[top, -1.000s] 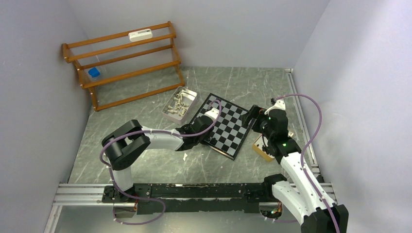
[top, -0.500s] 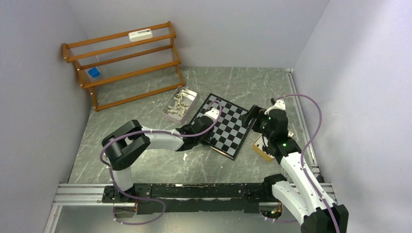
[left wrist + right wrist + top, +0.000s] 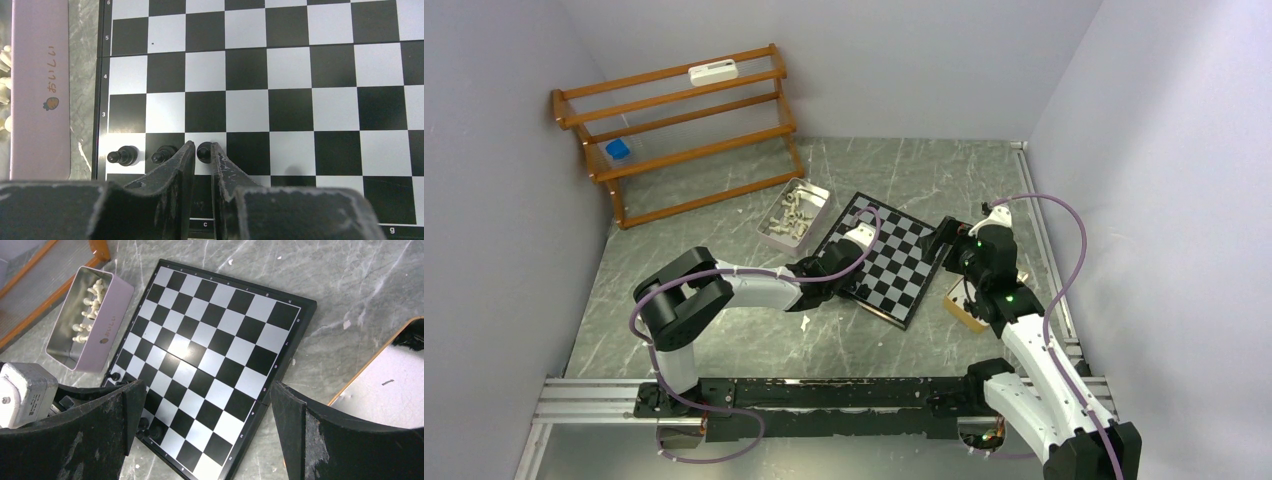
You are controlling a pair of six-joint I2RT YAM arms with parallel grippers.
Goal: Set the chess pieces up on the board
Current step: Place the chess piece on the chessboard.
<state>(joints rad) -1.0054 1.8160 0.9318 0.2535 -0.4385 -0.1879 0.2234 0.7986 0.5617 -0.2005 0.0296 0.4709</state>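
The board (image 3: 894, 262) lies slanted on the table between both arms. My left gripper (image 3: 202, 146) is low over the board's (image 3: 290, 70) near-left corner, opening around a black pawn (image 3: 203, 153) that stands on a white square of the second row. Two more black pawns (image 3: 123, 156) (image 3: 162, 155) stand to its left in the same row. In the top view the left gripper (image 3: 852, 287) sits at the board's near edge. My right gripper (image 3: 206, 390) hovers open above the board's (image 3: 215, 340) right side, nothing between its fingers. Black pieces (image 3: 156, 432) show by its left finger.
A pink tin (image 3: 794, 215) of cream-white pieces sits just left of the board, its wall (image 3: 40, 90) close to my left gripper. A wood-rimmed tray (image 3: 964, 305) lies under the right arm. A wooden slatted rack (image 3: 684, 130) stands at the back left.
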